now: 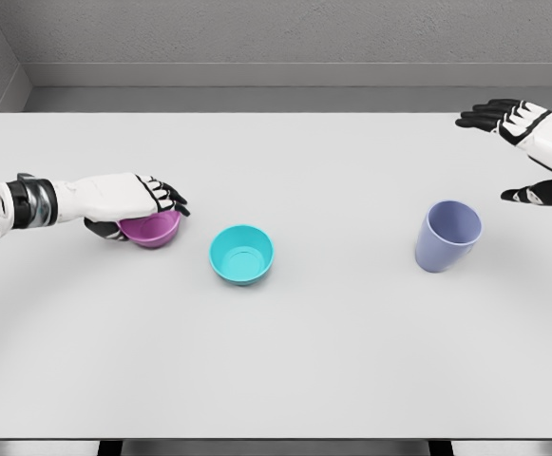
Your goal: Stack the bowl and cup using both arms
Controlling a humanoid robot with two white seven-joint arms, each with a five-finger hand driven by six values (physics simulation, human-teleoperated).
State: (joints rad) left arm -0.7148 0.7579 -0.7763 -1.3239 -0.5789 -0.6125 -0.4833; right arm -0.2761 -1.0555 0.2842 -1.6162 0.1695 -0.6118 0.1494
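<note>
A purple bowl (pixel 152 229) is gripped by the left hand (pixel 131 202), with the fingers curled over its rim from above and the thumb tucked under its near side. Whether the bowl rests on the white table (pixel 285 370) or is lifted a little cannot be told. Just to the right of this hand, a teal bowl (pixel 241 254) is seen standing upright on the table, not touching the purple one. The right hand (pixel 527 152) is held open, fingers spread, with nothing in it. A blue-grey cup (pixel 447 236) is found below and to the left of that hand, near it but apart, standing upright.
</note>
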